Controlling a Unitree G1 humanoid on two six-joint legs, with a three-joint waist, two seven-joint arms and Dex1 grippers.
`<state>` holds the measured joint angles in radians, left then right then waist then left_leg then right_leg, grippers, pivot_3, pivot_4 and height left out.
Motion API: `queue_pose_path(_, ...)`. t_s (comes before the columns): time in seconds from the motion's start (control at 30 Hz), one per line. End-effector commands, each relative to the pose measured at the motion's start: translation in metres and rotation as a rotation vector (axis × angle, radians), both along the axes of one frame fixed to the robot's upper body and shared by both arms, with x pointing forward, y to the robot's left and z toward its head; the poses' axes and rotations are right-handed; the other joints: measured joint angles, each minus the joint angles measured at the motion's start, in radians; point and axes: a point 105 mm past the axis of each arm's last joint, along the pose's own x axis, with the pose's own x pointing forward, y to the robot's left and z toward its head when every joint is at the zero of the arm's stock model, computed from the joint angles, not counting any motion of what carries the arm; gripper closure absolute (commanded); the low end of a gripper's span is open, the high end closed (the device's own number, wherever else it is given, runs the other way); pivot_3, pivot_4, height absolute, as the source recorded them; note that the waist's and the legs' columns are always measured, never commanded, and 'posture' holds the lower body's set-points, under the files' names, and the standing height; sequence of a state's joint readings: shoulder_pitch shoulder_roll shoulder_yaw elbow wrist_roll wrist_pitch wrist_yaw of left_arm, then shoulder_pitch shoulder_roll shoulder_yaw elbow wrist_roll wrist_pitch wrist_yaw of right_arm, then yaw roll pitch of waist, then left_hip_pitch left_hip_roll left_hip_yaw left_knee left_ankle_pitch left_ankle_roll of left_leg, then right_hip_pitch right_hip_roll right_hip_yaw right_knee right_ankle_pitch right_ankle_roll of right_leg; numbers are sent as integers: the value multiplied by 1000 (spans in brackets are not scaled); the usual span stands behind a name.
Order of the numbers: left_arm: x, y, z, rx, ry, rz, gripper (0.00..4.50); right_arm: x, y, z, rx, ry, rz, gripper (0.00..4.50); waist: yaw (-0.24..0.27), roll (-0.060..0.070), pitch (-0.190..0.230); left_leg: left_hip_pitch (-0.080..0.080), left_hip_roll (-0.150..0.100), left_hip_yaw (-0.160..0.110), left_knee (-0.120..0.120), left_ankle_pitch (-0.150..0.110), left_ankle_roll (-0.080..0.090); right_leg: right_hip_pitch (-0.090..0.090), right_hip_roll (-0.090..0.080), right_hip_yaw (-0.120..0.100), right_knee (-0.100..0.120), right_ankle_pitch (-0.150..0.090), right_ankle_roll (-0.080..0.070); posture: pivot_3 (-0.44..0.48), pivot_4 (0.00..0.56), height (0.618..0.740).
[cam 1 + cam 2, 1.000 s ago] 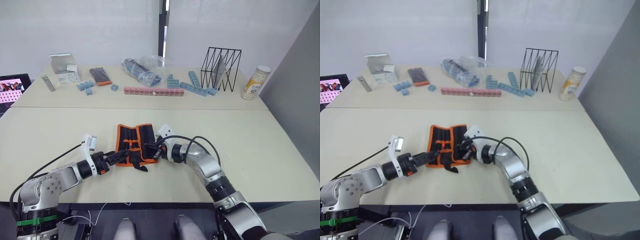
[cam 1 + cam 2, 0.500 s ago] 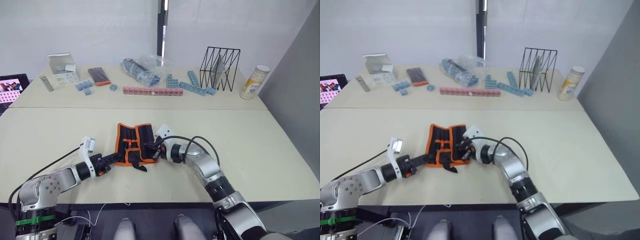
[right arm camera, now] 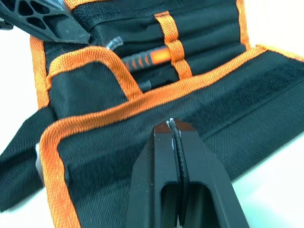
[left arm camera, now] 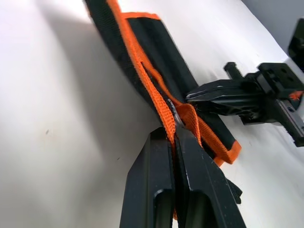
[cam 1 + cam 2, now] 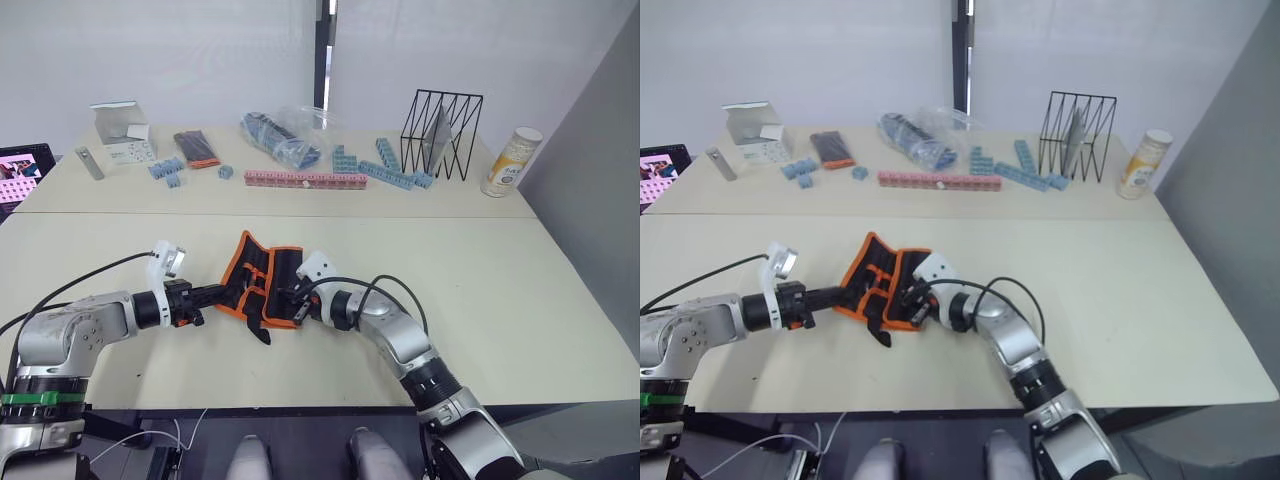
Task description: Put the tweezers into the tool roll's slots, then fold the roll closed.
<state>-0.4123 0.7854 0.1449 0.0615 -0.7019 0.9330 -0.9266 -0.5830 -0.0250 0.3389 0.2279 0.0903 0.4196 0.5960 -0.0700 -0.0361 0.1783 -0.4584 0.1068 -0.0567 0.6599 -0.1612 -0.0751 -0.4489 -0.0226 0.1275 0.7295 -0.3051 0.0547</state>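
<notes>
We see the left end effector (image 4: 175,137) clenched on the tool roll (image 5: 262,282) edge at 9 o'clock; the right end effector (image 3: 176,130) is clenched, pressing it.

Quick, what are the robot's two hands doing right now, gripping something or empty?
Left gripper: closed on the orange edging of the black fabric tool roll, lifting that side.
Right gripper: closed, pressing on the roll's flap, holding nothing.

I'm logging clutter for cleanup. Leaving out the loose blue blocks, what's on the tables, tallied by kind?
Tool roll: 1
Wire rack: 1
Canister: 1
White box: 1
Plastic bag: 1
Pink block strip: 1
Small black pack: 1
Grey bar: 1
Total: 8
</notes>
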Motion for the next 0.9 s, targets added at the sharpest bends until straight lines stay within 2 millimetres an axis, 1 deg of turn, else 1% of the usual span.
queue_pose_path(0.03,4,-16,16,0,-58,-74,4465,-2,-2,-14,-36,32,-22,4500,0,0,0,0,0,0,0,0,0,0,0,0,0,0,1,0,150,663)
queue_pose_path(0.13,4,-42,13,4,-51,-142,4465,-4,-3,-17,-40,35,-26,4500,0,0,0,0,0,0,0,0,0,0,0,0,0,1,1,0,150,663)
queue_pose_path(0.23,5,-59,-1,36,-21,-168,4465,-5,-3,-16,-40,36,-27,4500,1,0,0,0,0,0,0,0,0,0,0,0,0,2,3,0,150,663)
queue_pose_path(0.4,10,-71,-22,79,24,-140,4465,-6,-3,-13,-25,36,-25,4500,2,1,-1,0,0,0,0,0,0,1,0,0,0,2,4,0,150,663)
queue_pose_path(0.53,11,-79,-25,59,45,-134,4465,-6,-3,-6,-1,34,-22,4500,11,1,-1,2,0,-1,1,0,0,5,0,0,-1,1,3,0,150,663)
queue_pose_path(0.6,11,-81,-23,50,46,-130,4465,-4,-5,3,32,30,-30,4500,13,1,-1,3,-1,-1,1,0,0,8,0,0,-4,-1,0,0,150,663)
queue_pose_path(0.67,11,-81,-23,52,46,-128,4465,-2,-10,16,91,30,-31,4500,16,1,0,3,-1,-1,1,0,0,9,0,0,-5,-1,-1,0,150,663)
queue_pose_path(0.73,9,-82,-23,59,49,-134,4465,3,-18,31,140,25,-41,4500,21,1,0,3,-1,-1,1,0,0,9,0,0,-6,-1,0,0,150,663)
queue_pose_path(0.9,8,-87,-23,75,57,-160,4465,9,-34,48,178,11,-52,4500,25,2,1,1,-1,-1,1,0,0,7,0,0,-7,2,5,0,150,663)
